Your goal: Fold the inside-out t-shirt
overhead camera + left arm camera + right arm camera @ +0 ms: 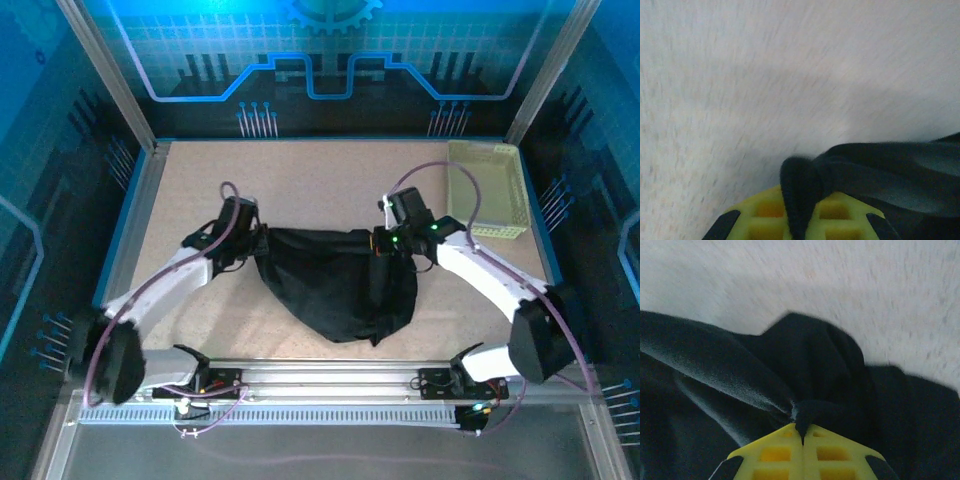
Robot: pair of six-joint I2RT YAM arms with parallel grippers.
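While its bulk droops between them, the black t-shirt point(335, 290) is pinched at opposite edges by the clenched left gripper point(256, 243) and right gripper point(379, 243), left of the yellow-green basket point(487, 190).

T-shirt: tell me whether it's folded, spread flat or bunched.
Bunched, not folded: the t-shirt sags in a pouch between the left gripper and right gripper, each shut on an upper edge.

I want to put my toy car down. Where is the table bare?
Bare table lies on the far side of the t-shirt, left of the basket. The middle is crowded: left gripper and right gripper hold the t-shirt there.
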